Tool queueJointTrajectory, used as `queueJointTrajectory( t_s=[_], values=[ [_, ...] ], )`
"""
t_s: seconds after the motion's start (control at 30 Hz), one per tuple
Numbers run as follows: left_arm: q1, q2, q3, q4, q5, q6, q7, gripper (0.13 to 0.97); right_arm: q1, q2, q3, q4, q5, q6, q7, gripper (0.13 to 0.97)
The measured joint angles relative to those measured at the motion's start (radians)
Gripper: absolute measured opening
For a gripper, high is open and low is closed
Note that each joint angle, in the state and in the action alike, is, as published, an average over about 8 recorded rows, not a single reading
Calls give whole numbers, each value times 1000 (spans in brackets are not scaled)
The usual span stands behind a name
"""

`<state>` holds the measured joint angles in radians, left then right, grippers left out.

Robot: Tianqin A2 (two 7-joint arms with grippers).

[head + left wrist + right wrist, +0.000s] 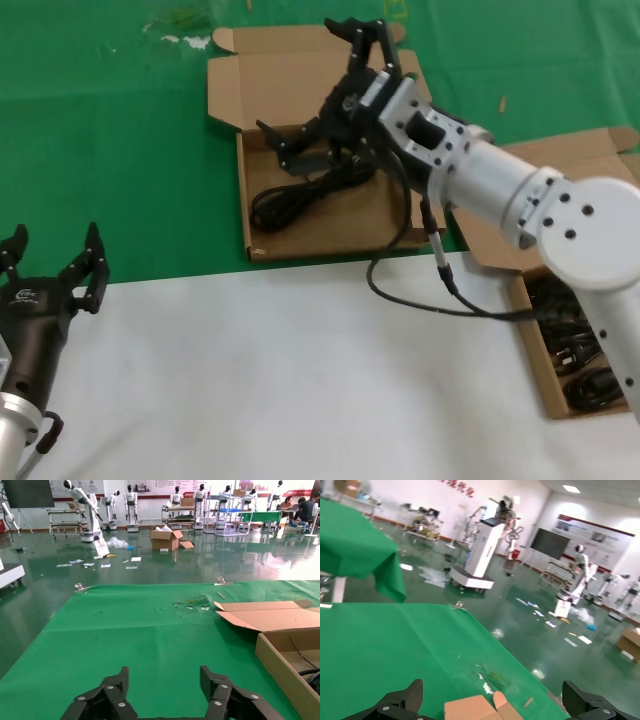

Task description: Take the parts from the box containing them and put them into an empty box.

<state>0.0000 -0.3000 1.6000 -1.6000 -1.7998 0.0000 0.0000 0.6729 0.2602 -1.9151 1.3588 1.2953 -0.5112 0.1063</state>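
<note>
The middle box [243,190] lies open on the green cloth with one black coiled cable [300,195] in it. My right gripper [302,80] hangs above its back half, open wide and empty; in the right wrist view [492,702] it shows over a cardboard flap [475,709]. The box at the far right [527,330] holds several black coiled cables [575,345]. My left gripper [55,250] is open and empty at the near left, over the edge of the white sheet. In the left wrist view [164,677] it looks across green cloth at the middle box [280,672].
My right arm's own grey-black cable [420,290] droops from the arm over the white sheet [300,390]. The middle box's lid [285,75] lies flat behind it. The right box's lid [580,150] is folded back. Green cloth [100,150] covers the far left.
</note>
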Motion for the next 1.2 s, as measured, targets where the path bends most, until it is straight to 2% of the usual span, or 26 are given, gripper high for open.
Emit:
queueJointTrajectory(
  t_s=[0.13, 0.17, 0.43, 0.47, 0.73, 1.03, 1.2],
  values=[
    [0, 0, 0, 0, 0, 0, 0, 496, -49, 3, 23, 18, 37, 37, -8, 966],
    [0, 0, 0, 0, 0, 0, 0, 496, -61, 4, 29, 22, 46, 47, -10, 966],
    [0, 0, 0, 0, 0, 0, 0, 709, -159, 9, 74, 57, 119, 121, -25, 966],
    [0, 0, 0, 0, 0, 0, 0, 709, -171, 10, 80, 61, 129, 130, -27, 966],
    [0, 0, 0, 0, 0, 0, 0, 860, -270, 16, 126, 97, 202, 205, -43, 966],
    [0, 0, 0, 0, 0, 0, 0, 945, -380, 22, 178, 136, 284, 288, -60, 966],
    [0, 0, 0, 0, 0, 0, 0, 948, -439, 26, 206, 157, 330, 334, -69, 966]
  ],
)
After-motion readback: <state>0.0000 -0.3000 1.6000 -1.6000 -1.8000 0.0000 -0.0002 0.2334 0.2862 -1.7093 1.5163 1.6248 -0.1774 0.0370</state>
